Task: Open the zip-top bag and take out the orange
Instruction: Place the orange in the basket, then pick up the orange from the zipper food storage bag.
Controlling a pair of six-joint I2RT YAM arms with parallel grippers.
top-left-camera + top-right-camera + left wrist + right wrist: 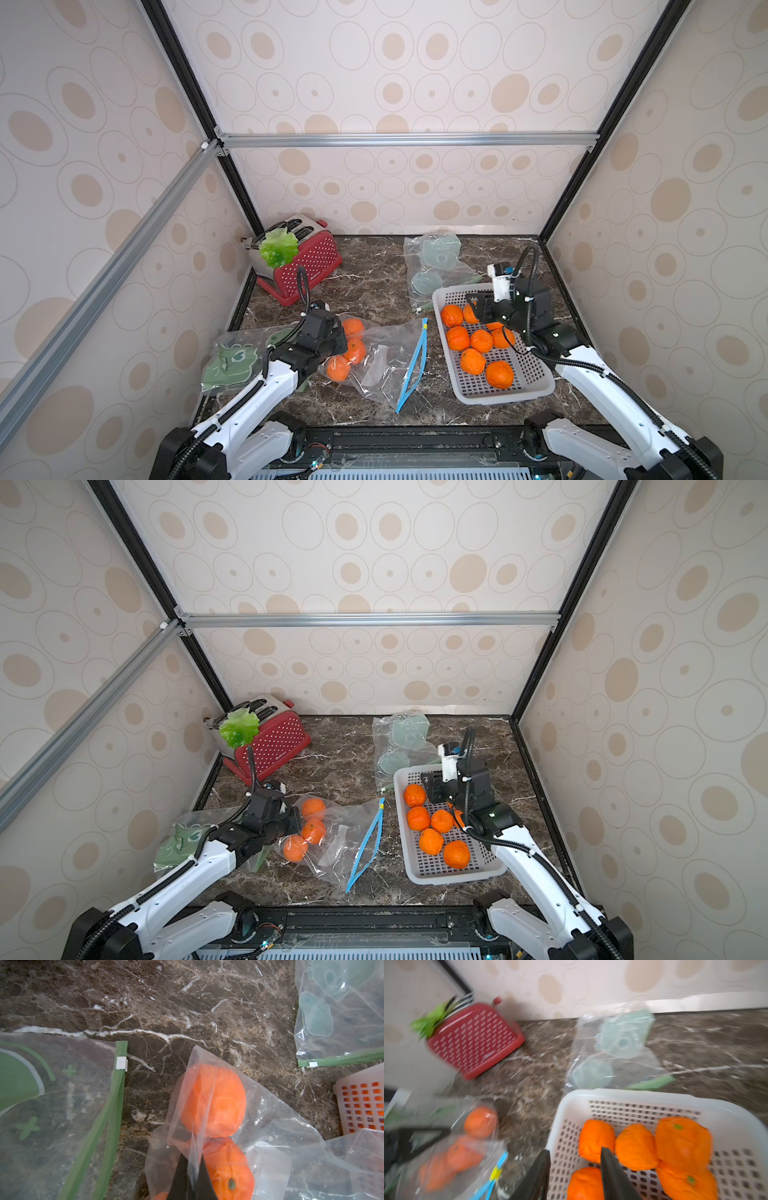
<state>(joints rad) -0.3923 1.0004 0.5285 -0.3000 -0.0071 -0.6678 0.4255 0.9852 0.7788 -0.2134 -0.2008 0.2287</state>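
The clear zip-top bag [390,361] lies on the marble table, its blue zip [415,365] parted and turned toward the basket. Three oranges [337,368] sit inside at the bag's left end; the left wrist view shows the oranges [214,1101] through the plastic. My left gripper [192,1159] is shut on a fold of the bag's plastic beside them, seen in a top view as the left gripper [338,336]. My right gripper [575,1150] hangs open over the white basket [633,1095], with nothing between its fingers. Several oranges [498,374] lie in that basket.
A red toaster [303,262] with a green leaf stands at the back left. A clear bag [434,266] with a green zip lies behind the basket. Another green-printed bag [232,361] lies under my left arm. Patterned walls close in three sides.
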